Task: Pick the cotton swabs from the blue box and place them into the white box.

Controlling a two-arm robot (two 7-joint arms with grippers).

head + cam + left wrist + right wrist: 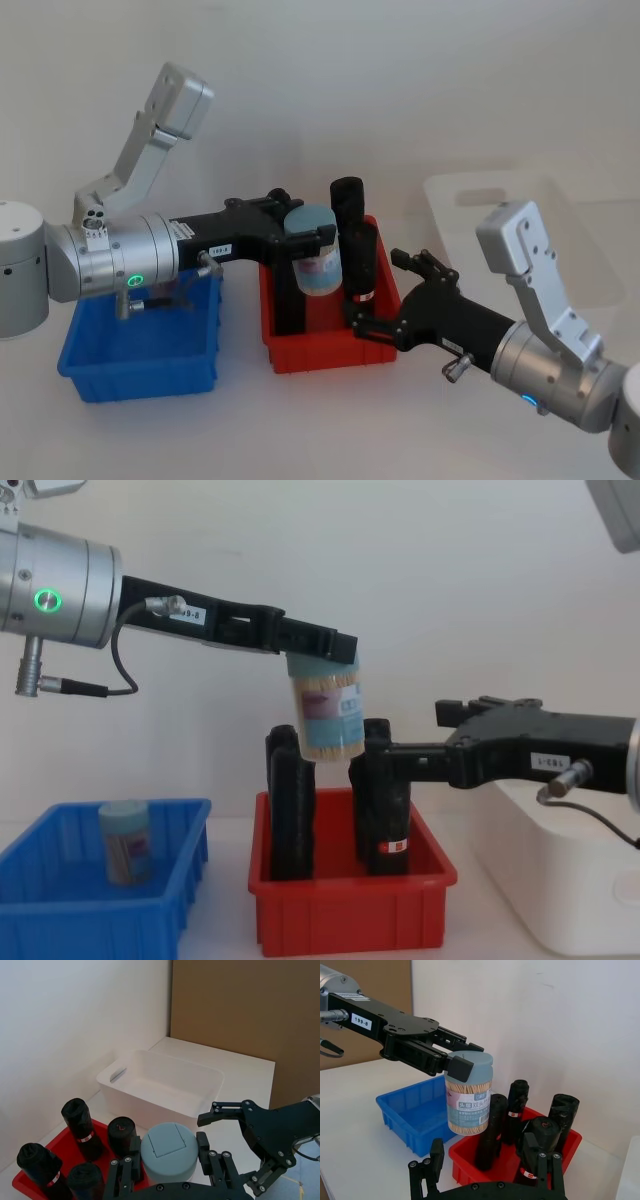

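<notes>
My left gripper [305,232] is shut on a cotton swabs jar [318,258], clear with a pale blue lid. It holds the jar upright in the air above the red bin [330,352]. From the side, the held jar [325,715] hangs with its bottom below the tops of the black rolls [290,800]. A second cotton swabs jar [127,842] stands in the blue box [100,912], at the left. The white box [165,1057] sits past the red bin on the right. My right gripper [392,293] is open at the red bin's right side, close to a black roll [360,262].
Several black rolls [520,1102] stand upright in the red bin [467,1167], between the blue box [415,1110] and the white box [560,880]. Both arms reach over this bin, their fingers a short way apart. A brown panel [245,1005] stands beside the table.
</notes>
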